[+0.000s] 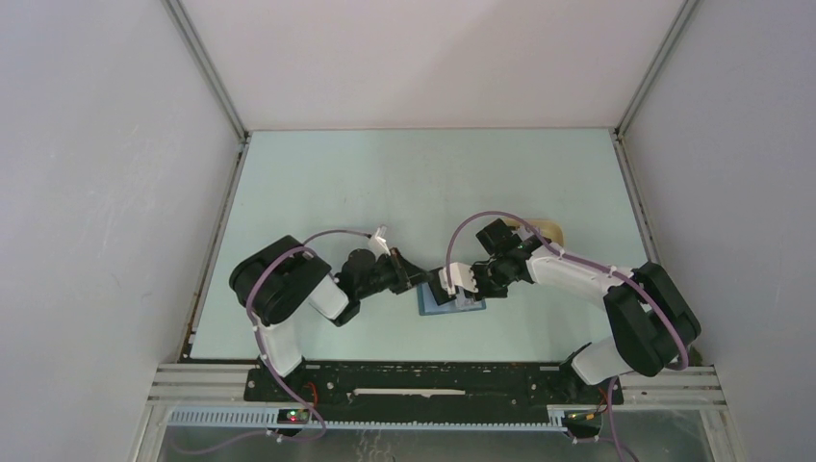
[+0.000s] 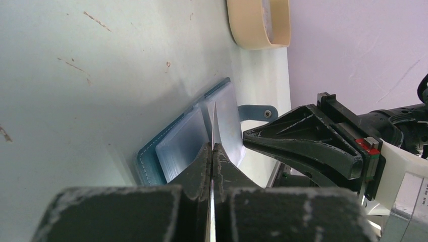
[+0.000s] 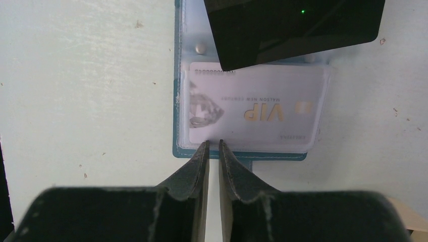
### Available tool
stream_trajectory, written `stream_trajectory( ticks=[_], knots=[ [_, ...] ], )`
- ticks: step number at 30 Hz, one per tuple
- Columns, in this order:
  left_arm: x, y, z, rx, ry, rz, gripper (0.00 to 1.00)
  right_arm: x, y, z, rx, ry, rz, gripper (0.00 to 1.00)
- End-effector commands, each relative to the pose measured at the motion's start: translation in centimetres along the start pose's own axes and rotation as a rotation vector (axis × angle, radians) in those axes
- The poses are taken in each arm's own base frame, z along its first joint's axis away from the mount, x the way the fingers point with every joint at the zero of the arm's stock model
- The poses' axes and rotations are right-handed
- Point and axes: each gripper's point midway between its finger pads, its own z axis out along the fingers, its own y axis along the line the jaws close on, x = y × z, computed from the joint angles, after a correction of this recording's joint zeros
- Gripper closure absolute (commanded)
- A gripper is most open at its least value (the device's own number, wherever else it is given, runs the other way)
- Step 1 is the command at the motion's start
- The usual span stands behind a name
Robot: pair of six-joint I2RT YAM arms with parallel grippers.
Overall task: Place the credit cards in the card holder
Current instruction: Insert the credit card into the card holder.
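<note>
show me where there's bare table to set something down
Bare: the table's far half up to the back wall, and the strip between card holder and near edge. Crowded: left gripper and right gripper over it, beige tray just beyond.

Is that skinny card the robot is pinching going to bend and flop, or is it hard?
Probably stiff: the card stands dead straight, edge-on, out of the left gripper, with no sag. It is likely very light, since it looks paper-thin. The jaws pinch only one end, so it might twist or slip when pushed against the card holder.
</note>
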Motion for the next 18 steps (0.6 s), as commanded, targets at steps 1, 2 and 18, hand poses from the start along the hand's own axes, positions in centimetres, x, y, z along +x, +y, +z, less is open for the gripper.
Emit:
stream_trajectory(
  ticks=[1, 2, 18],
  knots=[
    [-1.1, -1.7, 0.5, 0.031, -0.036, 0.054, 1.00, -0.7, -0.8, -0.3, 0.017, -0.002, -0.007, 0.81],
    [-1.0, -1.7, 0.6, 0.030, -0.033, 0.054, 1.00, -0.8, -0.9, -0.3, 0.018, -0.003, -0.007, 0.80],
    [0.1, -0.6, 1.2, -0.037, 0.001, 0.040, 1.00, -0.9, -0.9, -0.5, 0.018, -0.005, -0.005, 0.81]
  ],
)
